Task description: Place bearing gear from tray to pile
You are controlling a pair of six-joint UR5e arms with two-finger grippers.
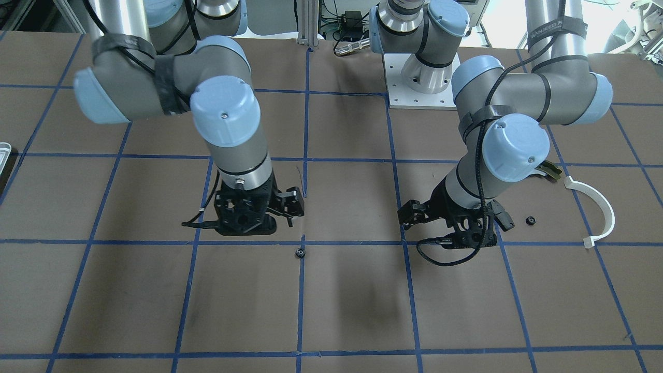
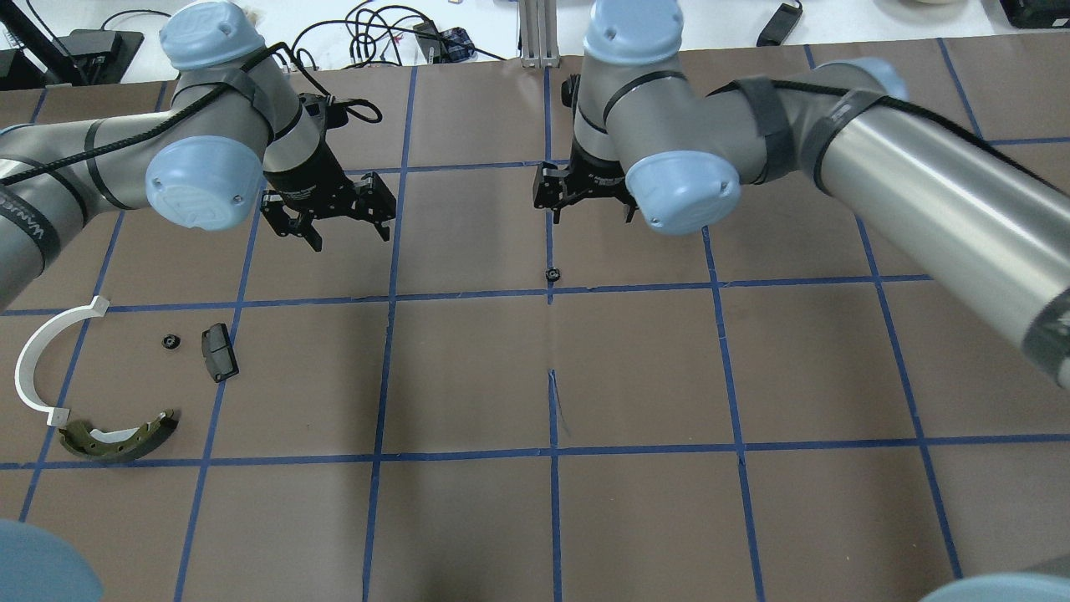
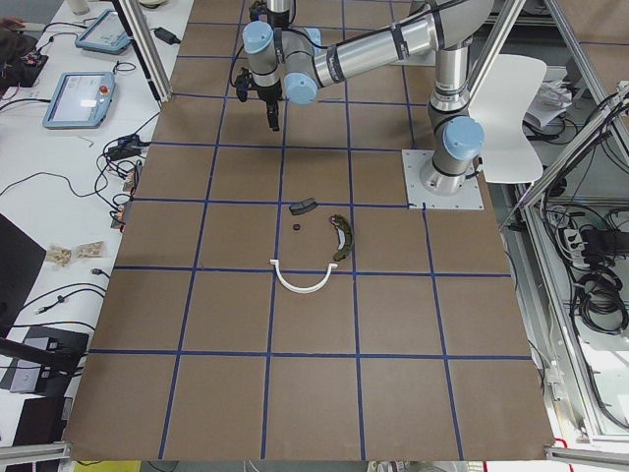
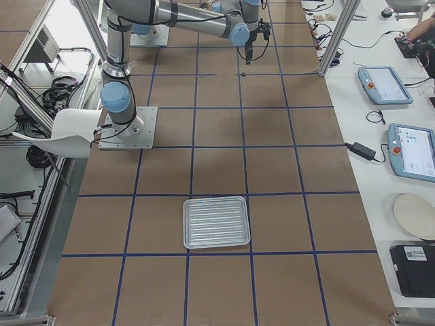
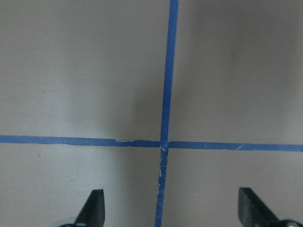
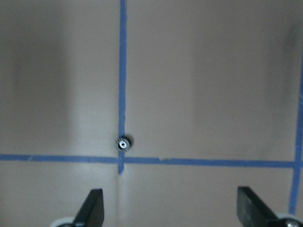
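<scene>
right tool (image 6: 171,203) spread, empty; bearing gear (image 6: 124,143) on tape (image 6: 122,71) x-ing just ahead, no contact.

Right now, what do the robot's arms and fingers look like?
The left arm and right arm are silvery-grey tubes with pale blue caps on the joints. Black cables run along them under black straps. The left gripper and right gripper are black, with two dark fingers each.

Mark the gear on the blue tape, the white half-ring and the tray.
gear on the tape (image 6: 123,143): right wrist view, its toothed top.
white half-ring (image 2: 25,361): overhead view, mid-arc.
tray (image 4: 216,223): exterior right view, bare floor.
</scene>
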